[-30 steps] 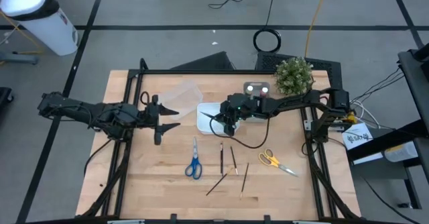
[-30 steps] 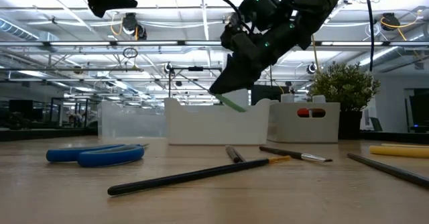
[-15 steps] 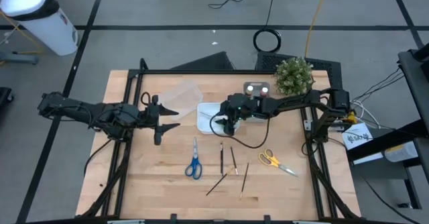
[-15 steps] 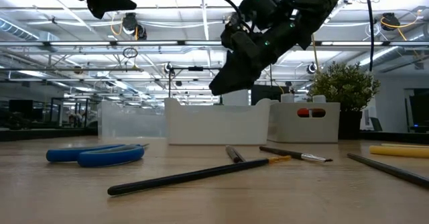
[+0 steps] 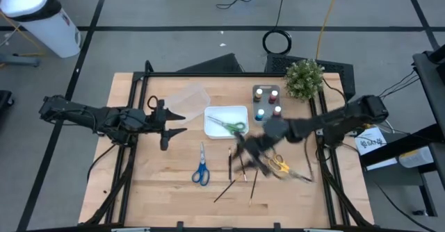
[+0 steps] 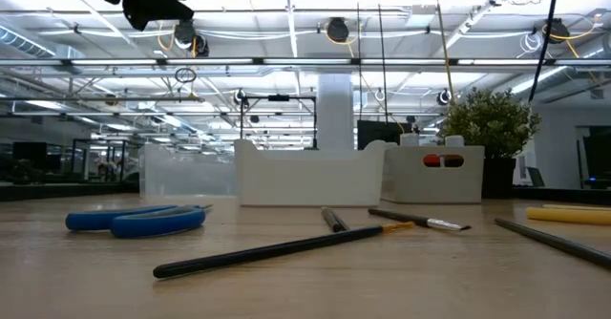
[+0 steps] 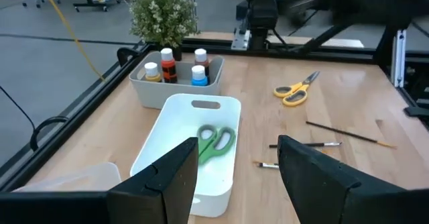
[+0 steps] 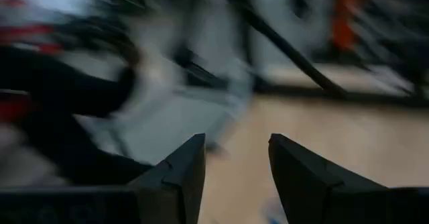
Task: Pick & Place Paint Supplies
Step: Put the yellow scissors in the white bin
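Observation:
The green scissors (image 5: 228, 126) lie flat in the white tray (image 5: 212, 114), which also shows in the left wrist view (image 7: 167, 137). Paint pots (image 5: 268, 100) stand in a grey tray. On the table lie blue scissors (image 5: 201, 166), orange-yellow scissors (image 5: 281, 166) and several thin brushes (image 5: 230, 164). My right gripper (image 5: 249, 154) is open and blurred above the brushes, just left of the orange-yellow scissors. My left gripper (image 5: 179, 122) hangs open left of the white tray, holding nothing.
A clear plastic tray (image 5: 186, 96) sits at the far left of the white one. A small potted plant (image 5: 304, 79) stands at the far right corner. Bare wood lies along the near edge and the left side of the table.
My right gripper has let go of the green scissors, which now lie in the white tray. It has then swung fast from above that tray toward the near edge, higher, to a place over the brushes beside the orange-yellow scissors.

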